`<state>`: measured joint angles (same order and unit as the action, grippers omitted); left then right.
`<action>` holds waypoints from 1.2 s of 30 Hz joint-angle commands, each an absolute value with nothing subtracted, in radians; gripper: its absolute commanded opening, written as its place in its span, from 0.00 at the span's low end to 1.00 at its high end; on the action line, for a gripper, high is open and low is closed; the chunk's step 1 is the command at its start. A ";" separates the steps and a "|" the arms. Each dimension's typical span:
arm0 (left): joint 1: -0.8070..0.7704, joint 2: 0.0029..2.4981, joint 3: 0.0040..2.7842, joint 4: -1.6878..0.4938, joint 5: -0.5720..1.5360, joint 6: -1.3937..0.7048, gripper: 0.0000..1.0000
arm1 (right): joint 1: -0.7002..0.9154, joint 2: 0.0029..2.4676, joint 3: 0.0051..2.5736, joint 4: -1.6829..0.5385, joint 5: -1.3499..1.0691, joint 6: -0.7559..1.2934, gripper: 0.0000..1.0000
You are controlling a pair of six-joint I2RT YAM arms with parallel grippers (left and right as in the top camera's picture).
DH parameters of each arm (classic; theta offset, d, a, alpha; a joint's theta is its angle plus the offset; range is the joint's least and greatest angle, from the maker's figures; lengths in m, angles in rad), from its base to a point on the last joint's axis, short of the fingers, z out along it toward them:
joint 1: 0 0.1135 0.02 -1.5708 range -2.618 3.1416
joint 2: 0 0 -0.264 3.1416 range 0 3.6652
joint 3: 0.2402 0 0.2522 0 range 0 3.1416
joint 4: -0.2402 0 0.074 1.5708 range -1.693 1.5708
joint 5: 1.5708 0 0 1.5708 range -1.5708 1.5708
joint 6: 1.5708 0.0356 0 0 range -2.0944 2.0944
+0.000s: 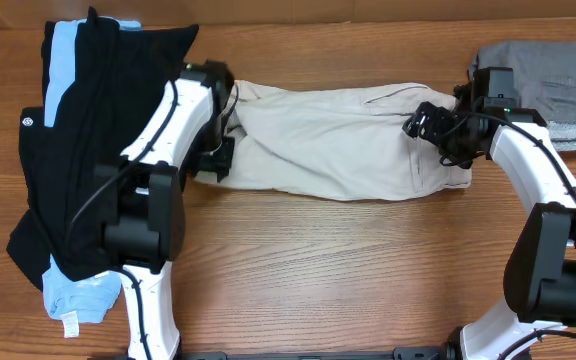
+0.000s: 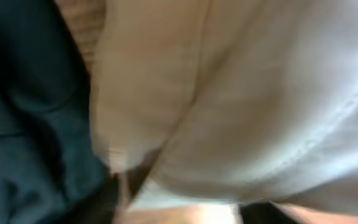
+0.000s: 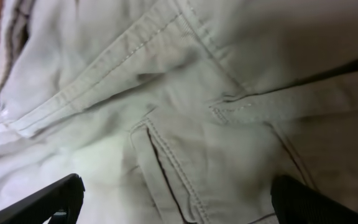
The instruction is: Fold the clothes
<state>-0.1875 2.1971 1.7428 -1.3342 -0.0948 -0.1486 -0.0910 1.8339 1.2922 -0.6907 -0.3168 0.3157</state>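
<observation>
On the left of the table (image 1: 348, 280) lies a heap of black and pale blue garments (image 1: 78, 150). Next, the left gripper (image 1: 216, 158) meets the left end of the beige trousers (image 1: 338, 140), which lie across the middle; its grip I cannot tell. The right gripper (image 1: 430, 125), fingers (image 3: 55, 199) spread wide, is over their right end, near folded grey clothes (image 1: 558, 75).

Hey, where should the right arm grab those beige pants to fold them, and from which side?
Probably the waist end of the pants, coming down from above on the right. They lie flat, stretched left to right, and the thick stitched seams there give the open right gripper something firm to pinch.
</observation>
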 commanded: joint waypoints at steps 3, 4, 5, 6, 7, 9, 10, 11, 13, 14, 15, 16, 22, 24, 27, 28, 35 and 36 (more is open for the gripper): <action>-0.155 2.178 1.724 -1.315 -0.112 -0.152 0.98 | -0.096 1.805 1.346 -0.690 -0.417 0.236 0.98; -0.155 2.177 1.739 -1.323 -0.112 -0.149 1.00 | -0.095 1.799 1.351 -0.692 -0.424 0.231 0.97; -0.155 2.174 1.763 -1.335 -0.112 -0.149 1.00 | -0.095 1.795 1.354 -0.692 -0.424 0.230 0.97; -0.156 2.170 1.785 -1.347 -0.112 -0.148 1.00 | -0.094 1.794 1.356 -0.691 -0.424 0.230 0.97; -0.157 2.162 1.810 -1.356 -0.110 -0.146 1.00 | -0.094 1.794 1.356 -0.690 -0.424 0.230 0.96; -0.162 2.135 1.852 -1.363 -0.110 -0.146 1.00 | -0.094 1.794 1.353 -0.692 -0.421 0.211 0.94; -0.164 2.120 1.867 -1.360 -0.104 -0.146 1.00 | -0.094 1.795 1.351 -0.691 -0.419 0.200 0.93; -0.165 2.097 1.882 -1.350 -0.091 -0.146 1.00 | -0.094 1.795 1.349 -0.690 -0.404 0.200 0.93; -0.165 2.054 1.893 -1.312 -0.049 -0.130 1.00 | -0.094 1.795 1.349 -0.689 -0.345 0.201 0.93; -0.165 2.031 1.893 -1.285 -0.016 -0.117 1.00 | -0.094 1.795 1.349 -0.686 -0.314 0.201 0.93; -0.167 2.012 1.893 -1.260 0.034 -0.092 1.00 | -0.096 1.795 1.349 -0.682 -0.295 0.201 0.94; -0.169 2.000 1.893 -1.241 0.087 -0.060 1.00 | -0.099 1.795 1.349 -0.678 -0.283 0.201 0.96; -0.213 2.009 1.884 -1.187 0.267 0.123 1.00 | -0.139 1.795 1.349 -0.669 -0.270 0.201 0.97; -0.232 2.029 1.881 -1.189 0.266 0.159 1.00 | -0.151 1.795 1.349 -0.673 -0.284 0.200 0.96; -0.257 2.075 1.880 -1.189 0.254 0.168 0.88 | -0.160 1.795 1.349 -0.688 -0.314 0.200 0.93; -0.261 2.093 1.880 -1.188 0.255 0.168 0.81 | -0.162 1.795 1.349 -0.691 -0.329 0.199 0.91; -0.243 2.225 1.880 -1.151 0.256 0.096 0.26 | -0.178 1.795 1.349 -0.694 -0.358 0.180 0.89; -0.239 2.241 1.880 -1.140 0.256 0.096 0.22 | -0.181 1.795 1.349 -0.695 -0.358 0.177 0.89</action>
